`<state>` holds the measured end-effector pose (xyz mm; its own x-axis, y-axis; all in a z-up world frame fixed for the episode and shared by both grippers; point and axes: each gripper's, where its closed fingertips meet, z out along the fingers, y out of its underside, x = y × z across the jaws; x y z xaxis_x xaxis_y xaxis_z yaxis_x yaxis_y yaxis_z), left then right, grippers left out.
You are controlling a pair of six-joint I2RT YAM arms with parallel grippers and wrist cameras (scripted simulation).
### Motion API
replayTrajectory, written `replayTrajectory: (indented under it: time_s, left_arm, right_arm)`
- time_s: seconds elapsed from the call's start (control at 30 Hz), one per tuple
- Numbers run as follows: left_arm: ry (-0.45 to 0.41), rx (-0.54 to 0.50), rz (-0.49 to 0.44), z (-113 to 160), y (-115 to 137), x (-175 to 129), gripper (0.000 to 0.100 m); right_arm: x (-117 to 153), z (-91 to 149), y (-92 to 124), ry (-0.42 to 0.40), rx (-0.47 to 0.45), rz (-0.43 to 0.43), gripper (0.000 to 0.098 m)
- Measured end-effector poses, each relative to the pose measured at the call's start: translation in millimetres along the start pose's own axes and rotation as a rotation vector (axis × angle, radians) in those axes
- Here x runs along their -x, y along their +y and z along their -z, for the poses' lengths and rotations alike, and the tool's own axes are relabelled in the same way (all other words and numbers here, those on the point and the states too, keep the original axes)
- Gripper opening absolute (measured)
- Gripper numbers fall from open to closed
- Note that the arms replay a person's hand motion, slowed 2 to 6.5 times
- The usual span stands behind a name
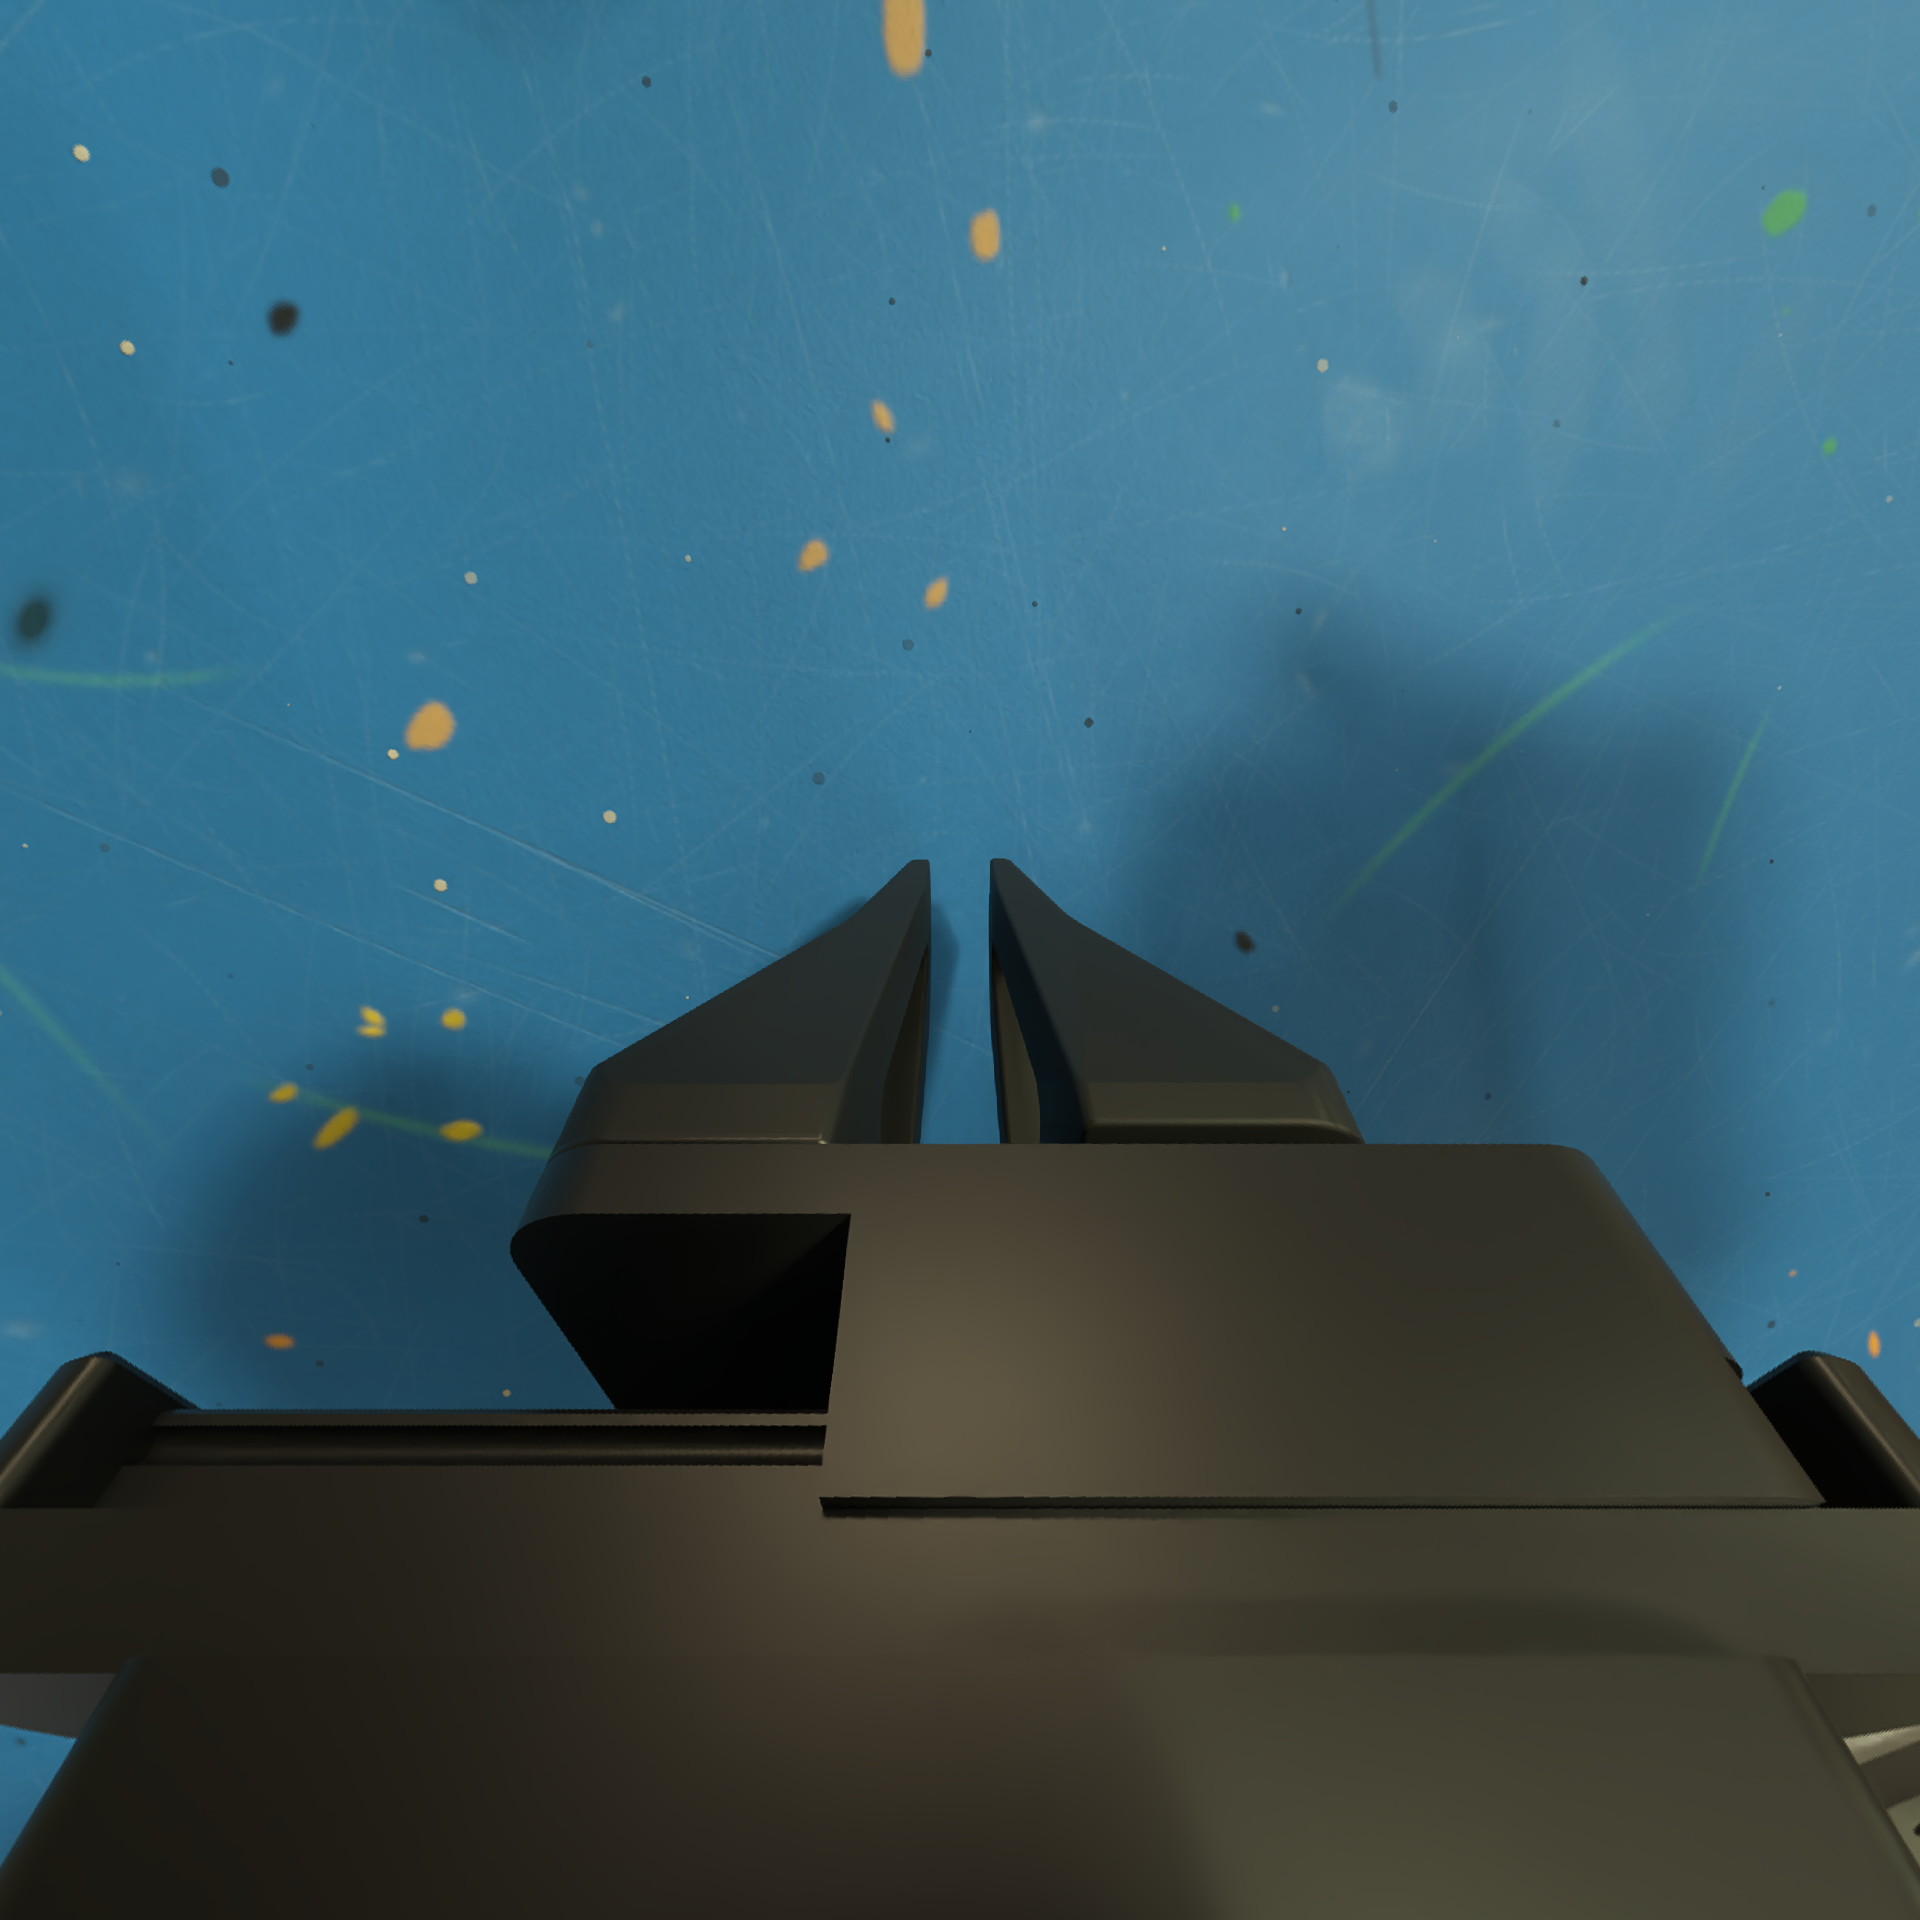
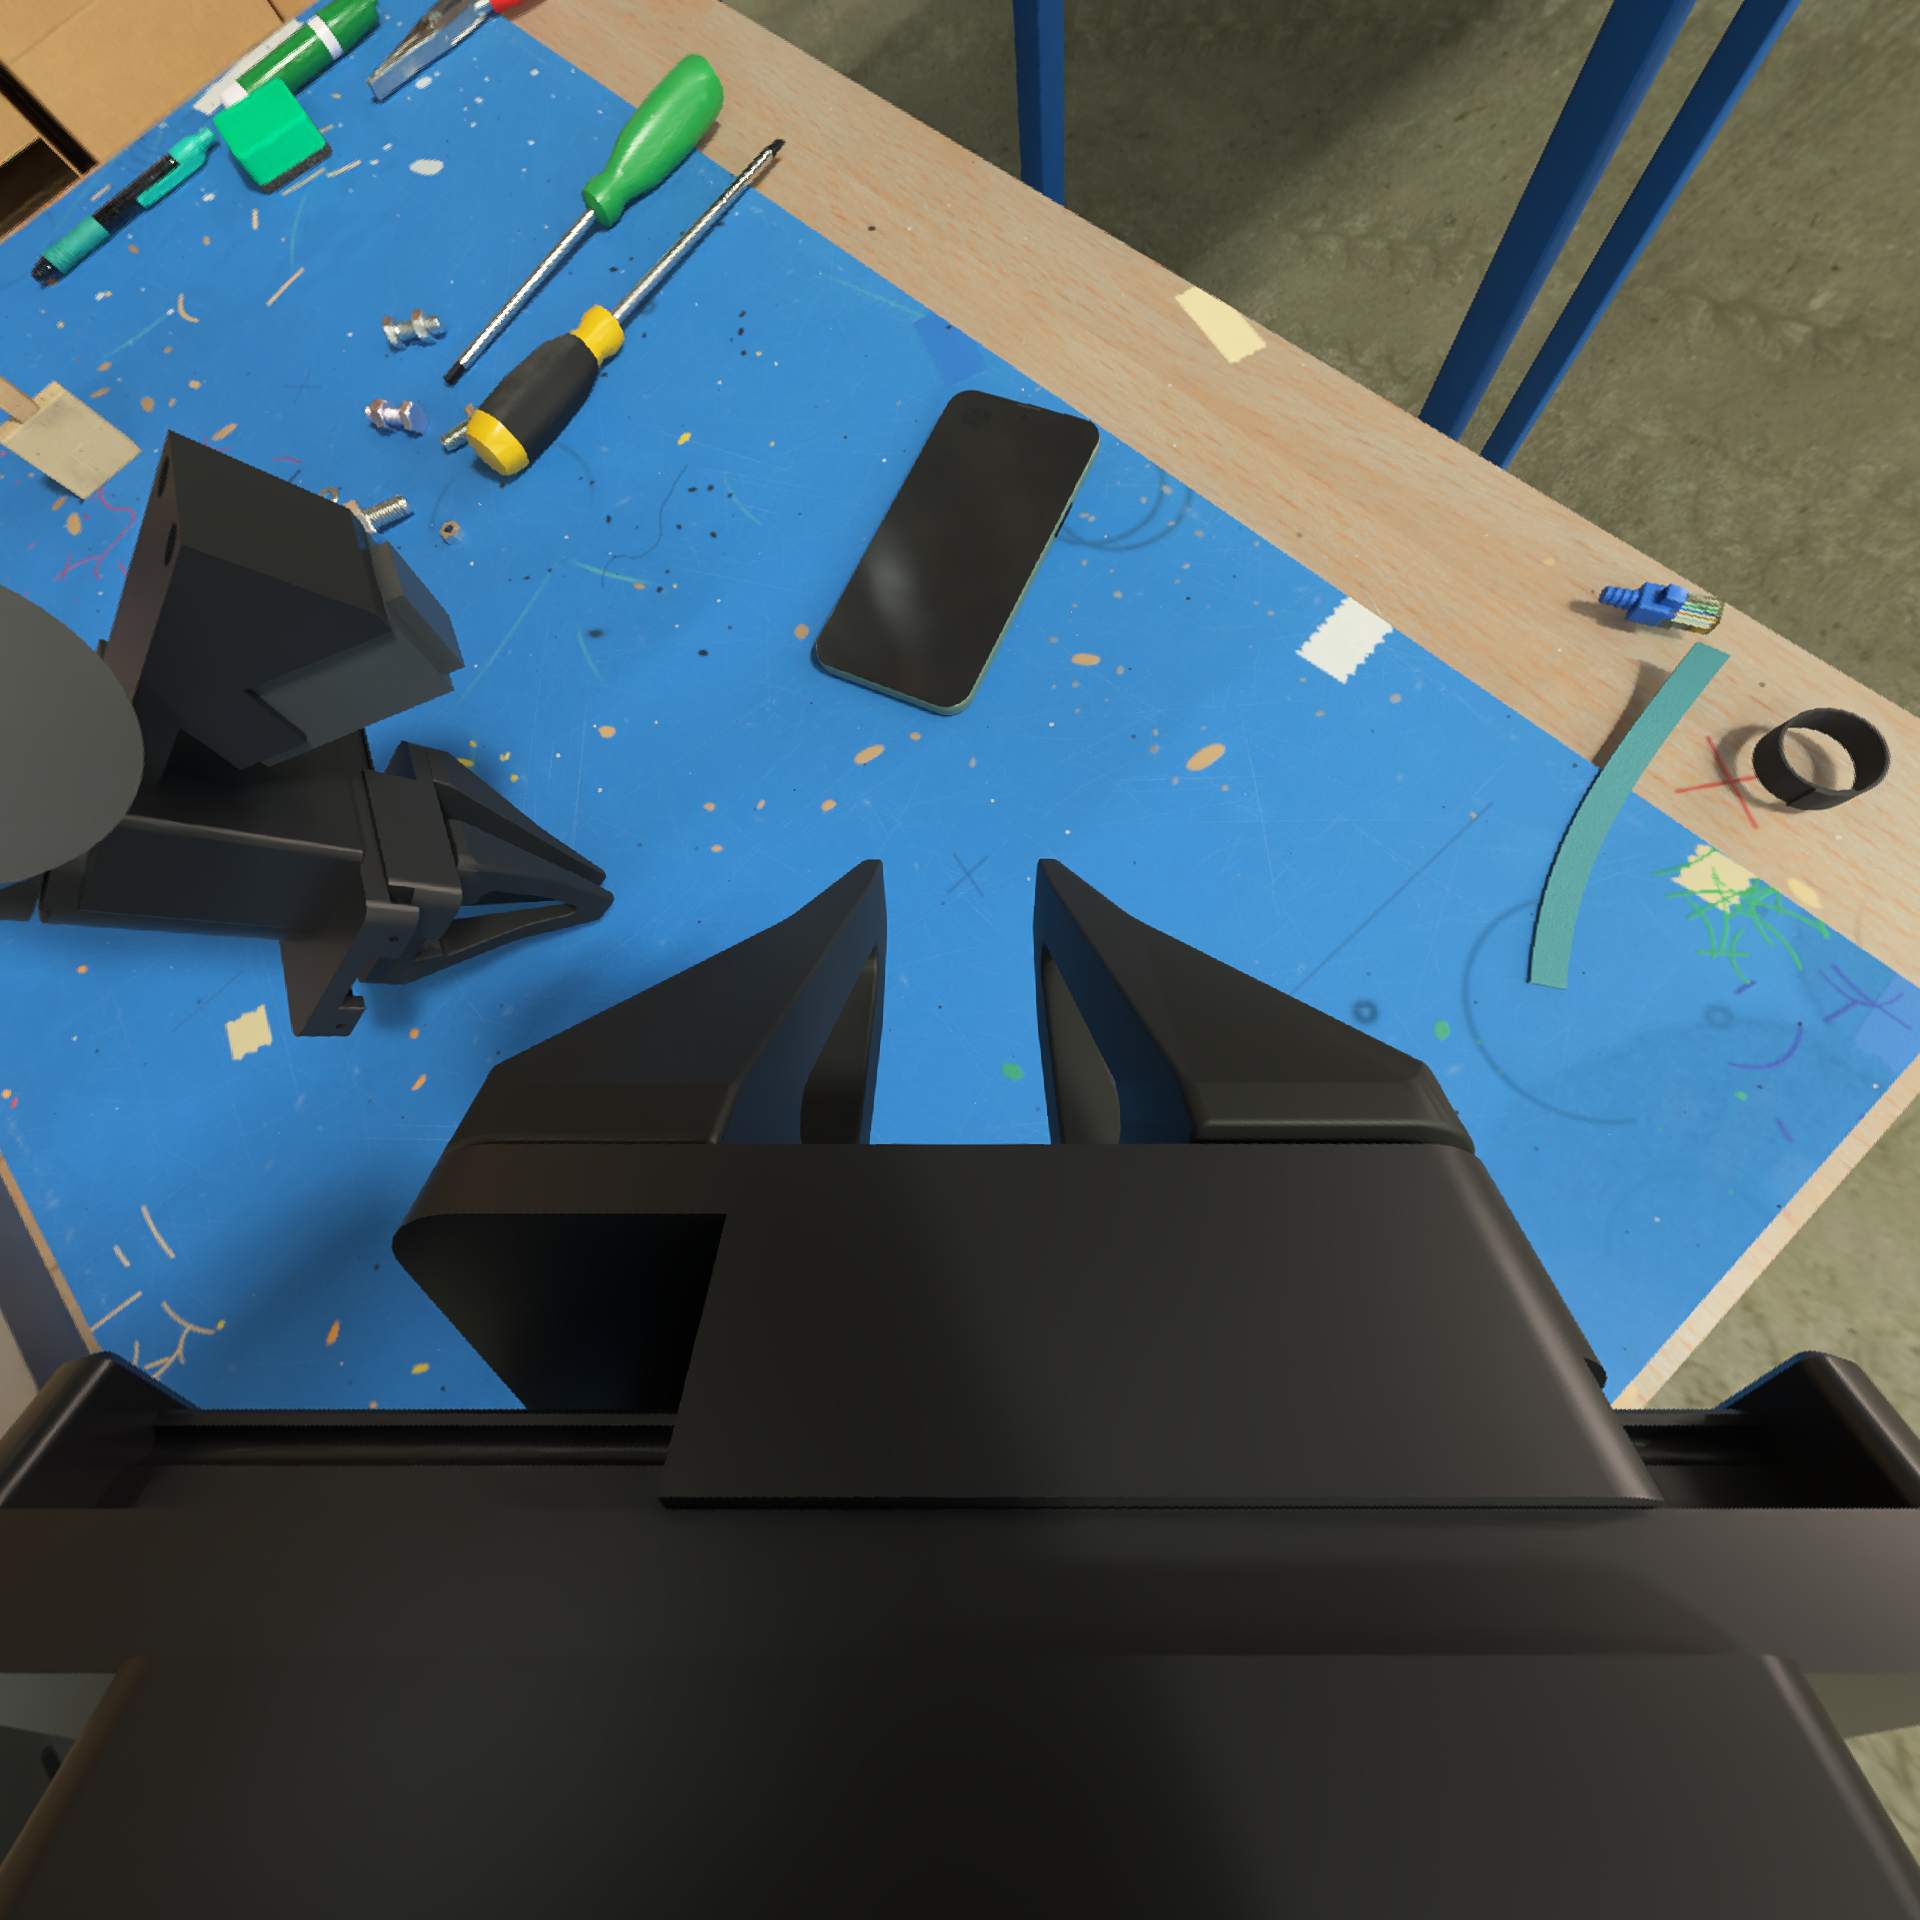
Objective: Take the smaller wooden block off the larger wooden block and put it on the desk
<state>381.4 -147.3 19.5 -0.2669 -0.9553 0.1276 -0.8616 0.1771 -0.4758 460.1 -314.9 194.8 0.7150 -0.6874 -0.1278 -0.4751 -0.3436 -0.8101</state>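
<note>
Neither wooden block shows clearly in either view. My left gripper is slightly open and empty, low over the bare blue mat. It also shows in the right wrist view, at the left, with its fingertips close together. My right gripper is held higher above the mat, with its jaws a small way apart and nothing between them. A small tan flat piece lies at the far left edge of the right wrist view; I cannot tell what it is.
A black phone lies ahead of the right gripper. Two screwdrivers, bolts, green markers and a cardboard box lie at the far left. The desk edge runs diagonally on the right, with a black ring and a teal strip.
</note>
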Motion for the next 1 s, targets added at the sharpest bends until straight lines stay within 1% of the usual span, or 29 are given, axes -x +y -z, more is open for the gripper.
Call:
replayTrajectory:
  time_s: [0.27, 0.7, 1.0]
  left_arm:
    - [-0.014, 0.008, -0.003, -0.8, -3.6, -1.5, 0.009]
    - [-0.013, 0.007, -0.003, -3.5, -1.2, -0.3, 0.010]
    - [0.014, 0.008, 0.002, -1.7, -0.3, -3.5, 0.011]
  right_arm:
    - [-0.9, -0.3, 0.7, -0.003, -0.001, -0.005, 0.0241]
    - [-5.6, 1.2, 4.0, -0.005, 0.000, -0.021, 0.0240]
    - [-8.3, 2.2, 6.5, -0.004, 0.002, -0.029, 0.0240]
